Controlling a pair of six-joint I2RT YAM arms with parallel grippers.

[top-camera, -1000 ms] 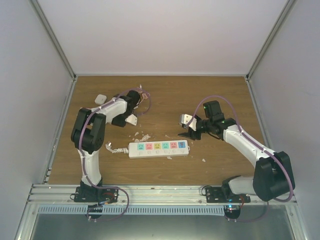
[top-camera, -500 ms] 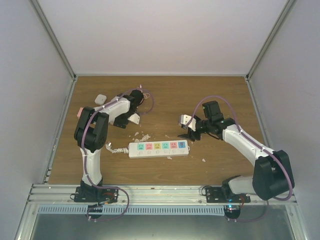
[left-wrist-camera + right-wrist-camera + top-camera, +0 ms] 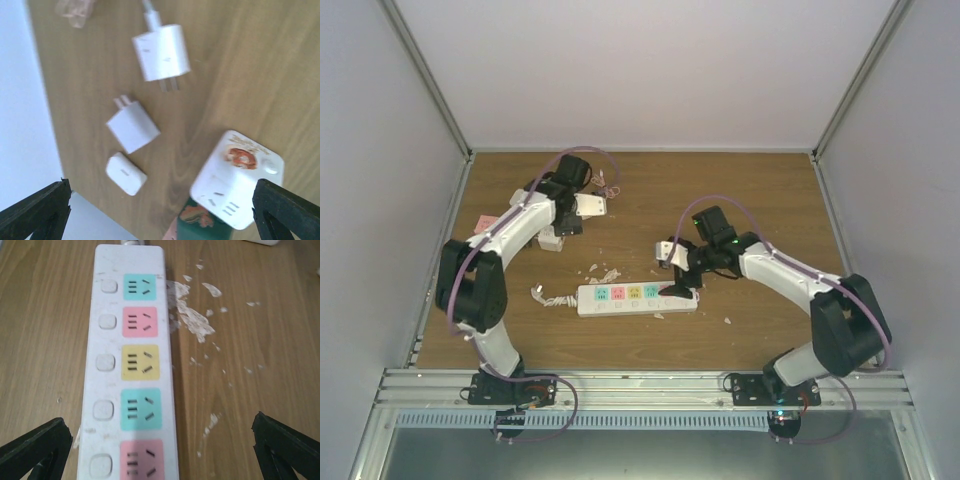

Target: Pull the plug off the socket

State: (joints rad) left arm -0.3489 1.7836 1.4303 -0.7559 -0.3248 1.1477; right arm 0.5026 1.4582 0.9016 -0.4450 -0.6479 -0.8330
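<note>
Where the right fingers point(image 3: 37, 447) are going: down and in. A moment ago they were hanging past the far side of the socket point(image 3: 132, 367), and now they are sitting low over its right end.
What this is meaning for the job: I am guessing the right arm is getting ready to work at that end.
Right fingers: spread wide apart and holding nothing.
Socket: lying flat on the table point(image 3: 260, 350) near the arm bases, with its cord point(image 3: 552, 297) pointing left. It is running straight out from between the right fingers, nearer to one of them. They are not touching it.
Plug: none is showing in the five coloured faces that the right wrist view is showing. The end under the wrist is hiding.
White crumbs point(image 3: 192, 320): lying just beside the socket, on its far side.
Left fingers point(image 3: 37, 210): rising and moving toward the back of the table, well apart from the socket. They are spread wide and holding nothing, hanging over two loose white plugs point(image 3: 162, 50) and a white cube point(image 3: 237, 185).
</note>
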